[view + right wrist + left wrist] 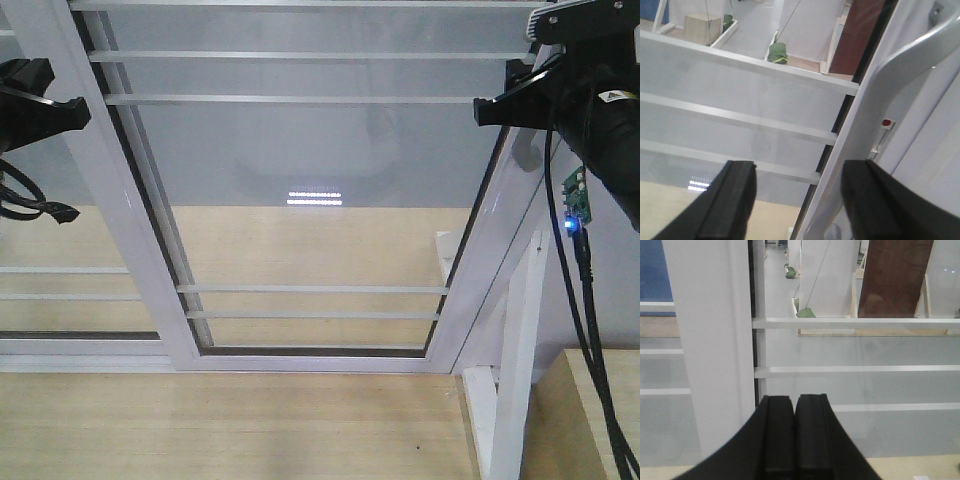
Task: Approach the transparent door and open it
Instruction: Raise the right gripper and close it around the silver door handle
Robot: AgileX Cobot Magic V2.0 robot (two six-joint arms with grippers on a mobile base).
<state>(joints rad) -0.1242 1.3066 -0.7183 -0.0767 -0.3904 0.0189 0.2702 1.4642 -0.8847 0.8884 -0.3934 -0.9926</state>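
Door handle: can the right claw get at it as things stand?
Probably yes. The right claw is open, and the handle lies just ahead, running down toward the gap between the fingers. Nothing blocks the way; whether they touch can't be told.

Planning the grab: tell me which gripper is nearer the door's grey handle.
Right. The right gripper is open with the handle just ahead of its fingers. The left gripper, shut, faces a white upright at the transparent door's opposite side.
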